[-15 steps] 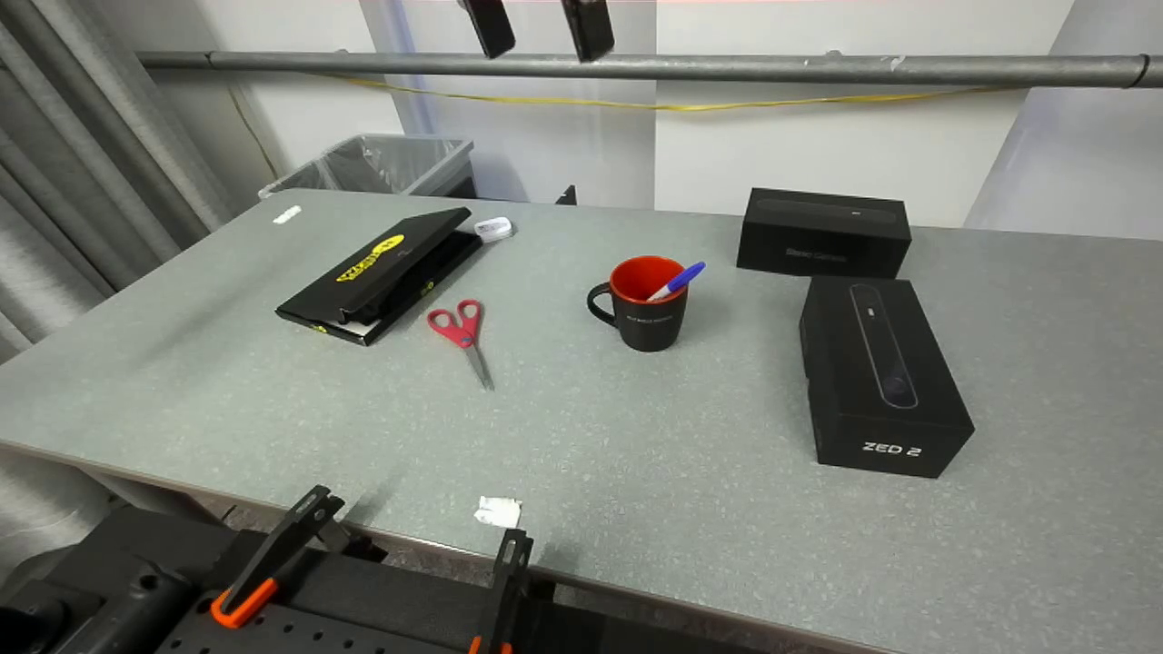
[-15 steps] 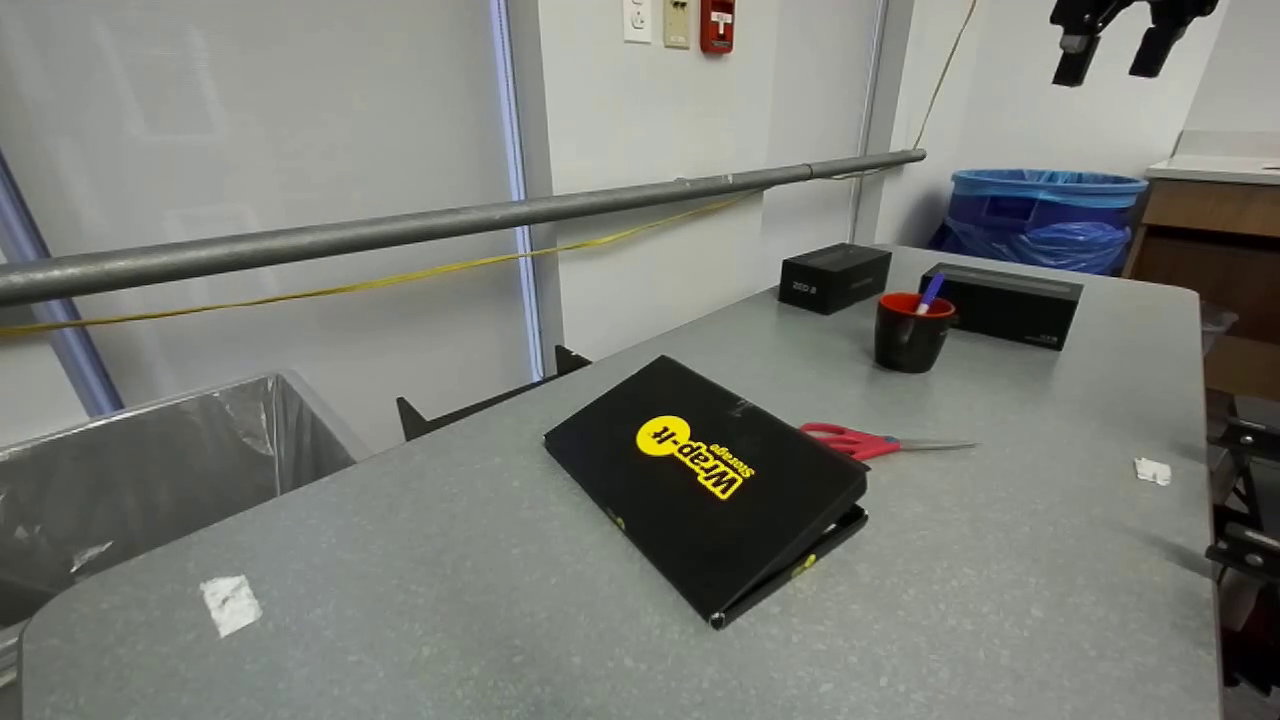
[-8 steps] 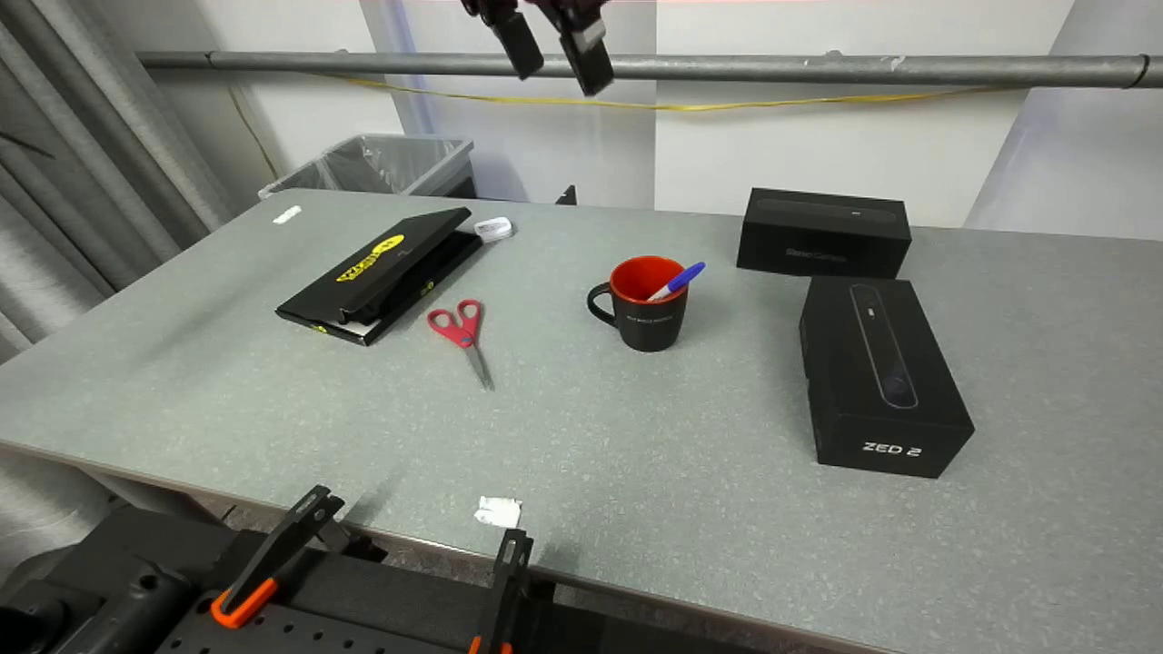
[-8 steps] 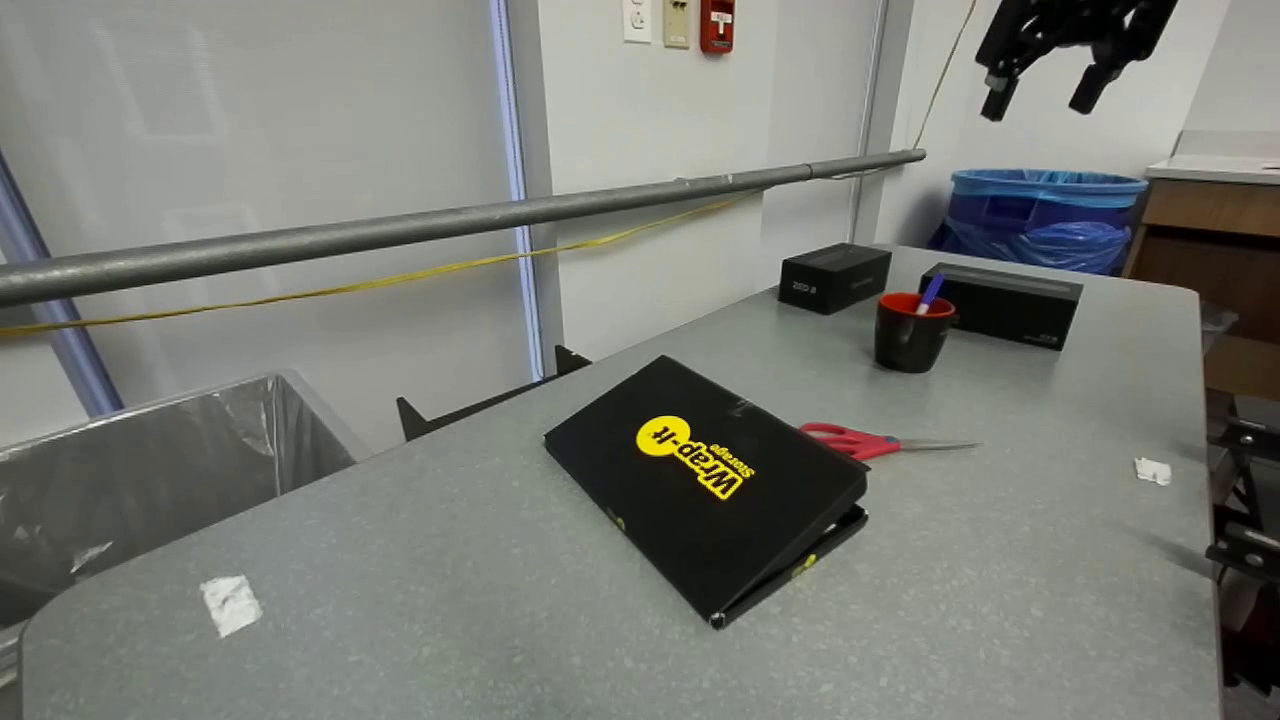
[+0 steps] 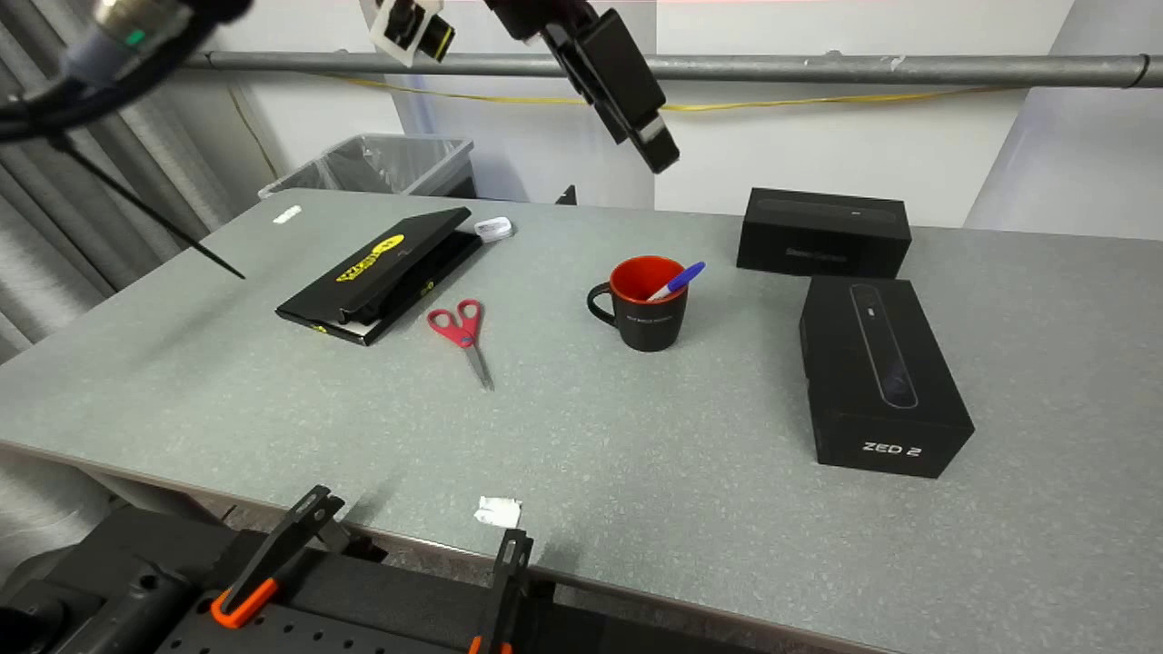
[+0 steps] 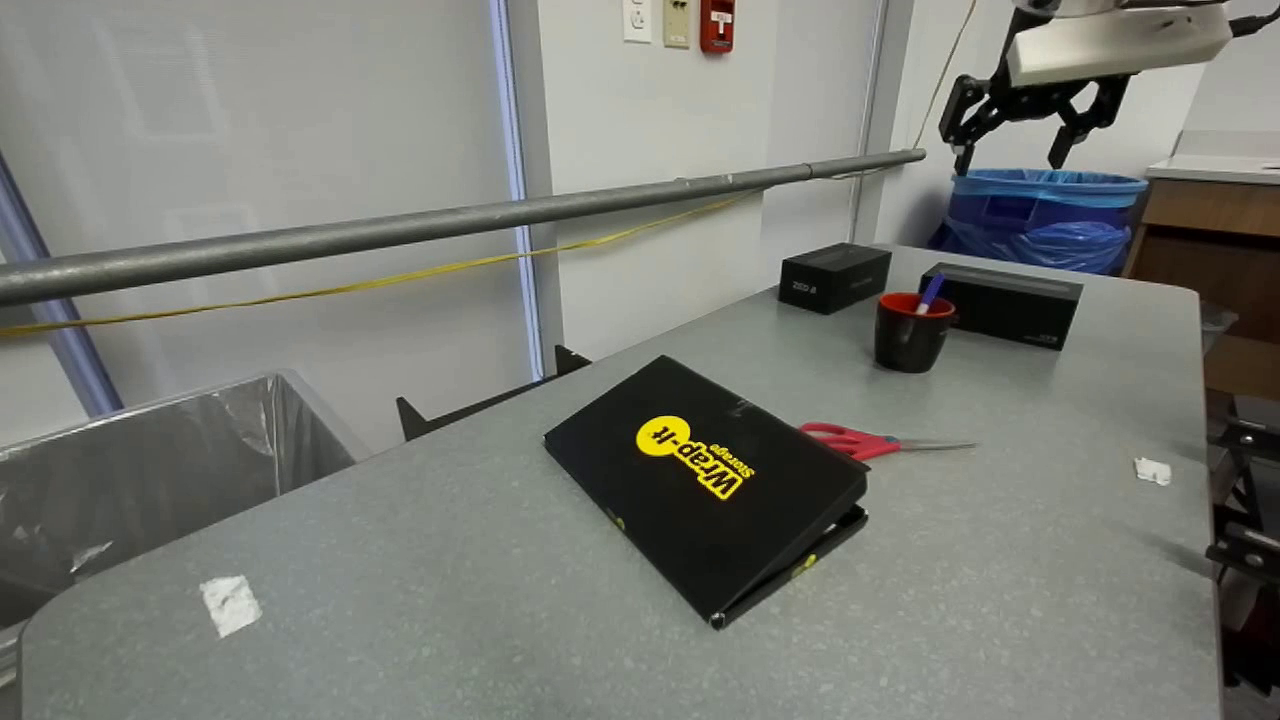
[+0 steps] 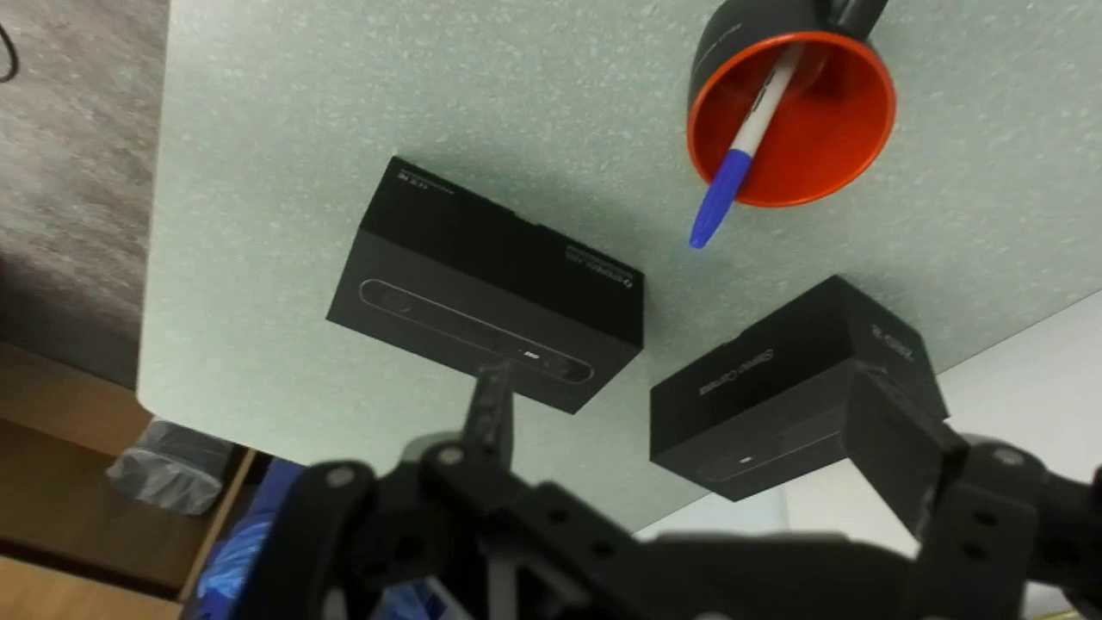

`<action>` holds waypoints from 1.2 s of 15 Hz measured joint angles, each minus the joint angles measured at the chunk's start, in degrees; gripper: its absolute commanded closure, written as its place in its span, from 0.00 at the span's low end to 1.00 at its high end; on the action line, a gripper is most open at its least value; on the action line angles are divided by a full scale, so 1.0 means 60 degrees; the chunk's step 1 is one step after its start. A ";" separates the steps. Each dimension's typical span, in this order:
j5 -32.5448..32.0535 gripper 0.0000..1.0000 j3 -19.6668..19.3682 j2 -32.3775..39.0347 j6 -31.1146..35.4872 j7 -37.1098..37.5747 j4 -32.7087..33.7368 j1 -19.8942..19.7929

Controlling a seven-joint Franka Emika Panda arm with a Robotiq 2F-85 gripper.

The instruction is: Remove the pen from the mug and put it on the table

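"Where is the pen (image 7: 746, 145)? Is your gripper (image 6: 1010, 160) ready?"

"It leans inside the mug (image 7: 835, 142), blue end above the rim. Your jaws stand apart, gripping nothing. Before closing, align them across the blue end, clear of the rim."

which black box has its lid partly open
The Wrap-It box beside the red-handled scissors: its lid stands raised along one edge, while both ZED boxes look shut.

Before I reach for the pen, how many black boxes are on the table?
3. In an exterior view, the front box and the rear box sit right of the mug; the Wrap-It box lies left of it, beyond the scissors. No others show.
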 measured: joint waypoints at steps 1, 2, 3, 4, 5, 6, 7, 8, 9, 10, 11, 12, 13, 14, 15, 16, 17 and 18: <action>-0.0351 0.00 0.0387 0.0073 -0.0360 0.0606 0.0108 -0.0339; -0.0596 0.00 0.0650 0.0166 -0.0670 0.1082 0.0205 -0.0504; -0.0697 0.00 0.0781 0.0243 -0.0832 0.1335 0.0275 -0.0554; -0.0722 0.00 0.0832 0.0288 -0.0924 0.1443 0.0331 -0.0559; -0.0722 0.00 0.0843 0.0315 -0.0964 0.1480 0.0365 -0.0559; -0.0722 0.00 0.0843 0.0325 -0.0972 0.1491 0.0383 -0.0562; -0.0722 0.00 0.0843 0.0329 -0.0974 0.1494 0.0395 -0.0569; -0.0756 0.00 0.0579 0.0346 -0.0985 0.1494 0.0382 -0.0318; -0.0961 0.00 0.0136 0.0376 -0.0989 0.1606 0.0368 0.0109; -0.1323 0.00 -0.0292 0.0453 -0.0989 0.1850 0.0368 0.0502; -0.1776 0.00 -0.0698 0.0589 -0.0992 0.2190 0.0376 0.0877; -0.2279 0.00 -0.1115 0.0776 -0.1010 0.2627 0.0393 0.1269; -0.2812 0.00 -0.1553 0.1012 -0.1073 0.3132 0.0436 0.1688; -0.3291 0.00 -0.2019 0.1283 -0.1193 0.3623 0.0498 0.2161; -0.3706 0.00 -0.2505 0.1579 -0.1331 0.4066 0.0590 0.2667; -0.4100 0.00 -0.3029 0.1917 -0.1465 0.4551 0.0710 0.3228; -0.4400 0.00 -0.3525 0.2250 -0.1588 0.4977 0.0855 0.3772; -0.4648 0.00 -0.4001 0.2593 -0.1691 0.5377 0.1021 0.4311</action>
